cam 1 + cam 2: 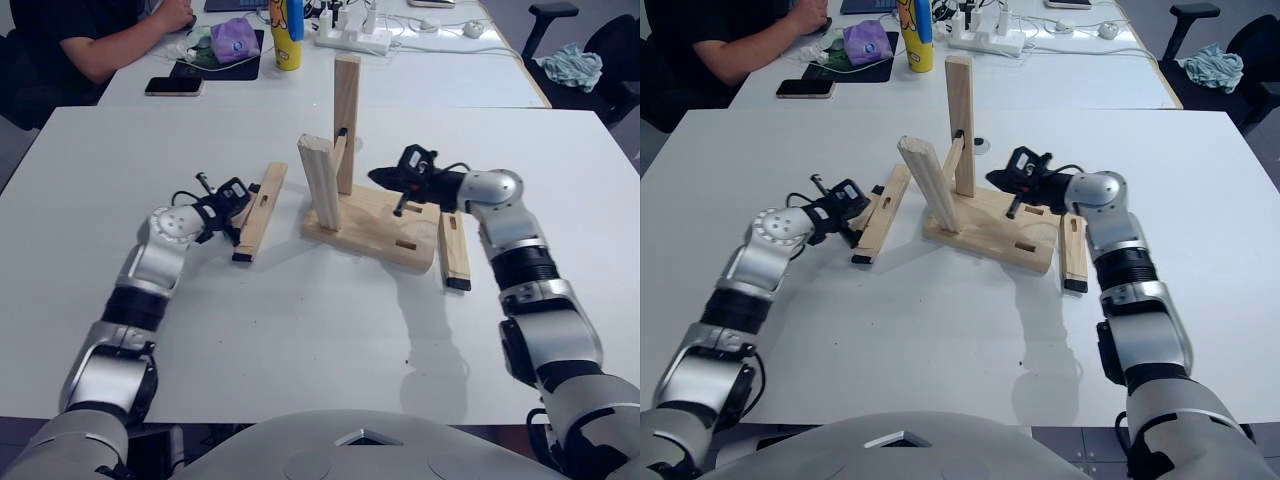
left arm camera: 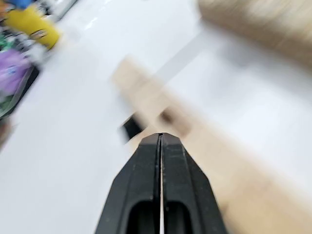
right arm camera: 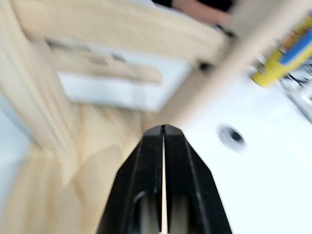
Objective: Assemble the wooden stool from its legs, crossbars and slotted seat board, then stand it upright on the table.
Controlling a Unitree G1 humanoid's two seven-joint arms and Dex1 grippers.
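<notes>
The slotted seat board point(image 1: 385, 228) lies flat mid-table with two wooden legs standing in it: a tall upright one point(image 1: 346, 120) and a shorter tilted one point(image 1: 322, 180), joined by a small crossbar. A loose leg point(image 1: 260, 210) lies left of the board, and another loose leg point(image 1: 453, 250) lies at its right edge. My left gripper point(image 1: 236, 205) is shut and empty, right beside the left loose leg point(image 2: 161, 117). My right gripper point(image 1: 385, 178) is shut and empty, hovering over the board's far right part close to the tall leg point(image 3: 234, 63).
A second table behind carries a yellow bottle point(image 1: 287, 35), a purple pouch point(image 1: 233, 40), a phone point(image 1: 174, 86) and a power strip point(image 1: 352, 38). A person sits at its far left. A small dark round thing point(image 3: 230, 136) lies on the table beyond the stool.
</notes>
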